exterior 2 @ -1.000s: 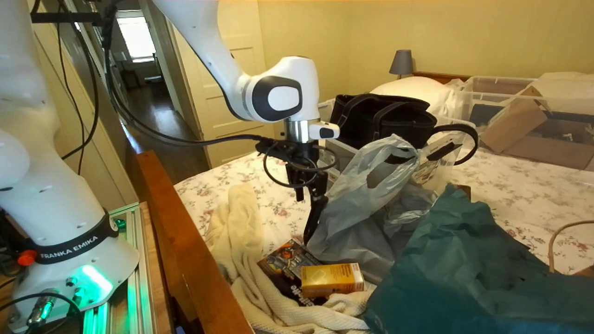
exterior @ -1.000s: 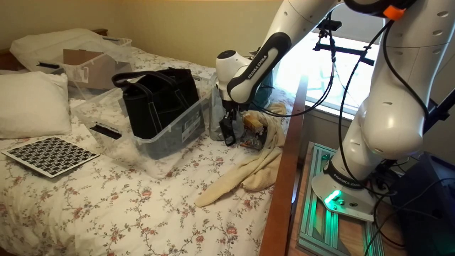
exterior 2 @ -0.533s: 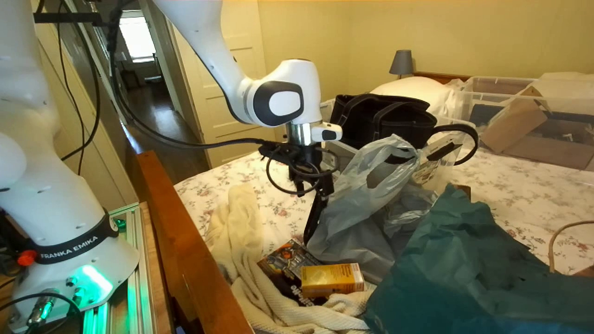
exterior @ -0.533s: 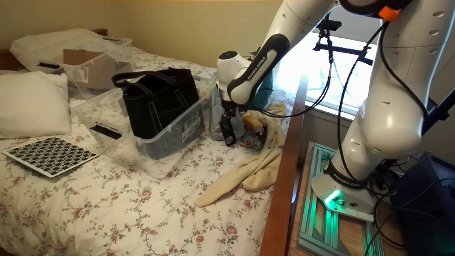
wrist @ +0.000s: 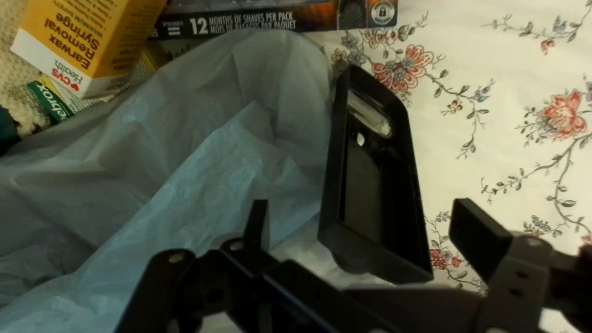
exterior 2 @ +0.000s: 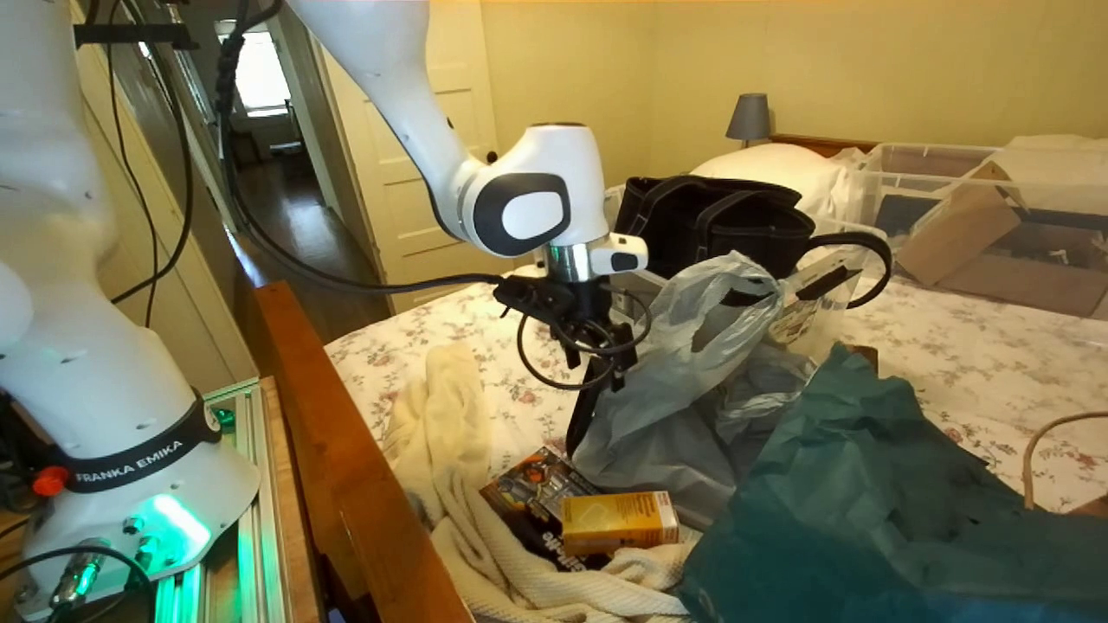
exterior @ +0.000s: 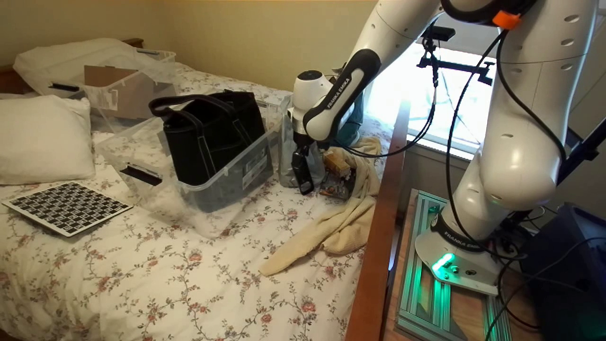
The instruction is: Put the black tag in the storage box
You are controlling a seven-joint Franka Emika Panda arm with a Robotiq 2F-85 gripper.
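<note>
Black tag (wrist: 370, 189) stands endwise, tilted against the plastic bag (wrist: 240, 134)
My gripper (wrist: 363, 217), fingers apart, brackets the tag's upper end

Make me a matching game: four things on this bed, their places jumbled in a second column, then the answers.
1. small black oblong tag
2. big black fabric bag
3. yellow cardboard carton
4. flat black-and-white checkered board

A. near a white pillow
B. seen between the open fingers of the hand
C. inside a clear plastic storage box
D. partly covering a dark printed box

Pairs: 1-B, 2-C, 3-D, 4-A.
</note>
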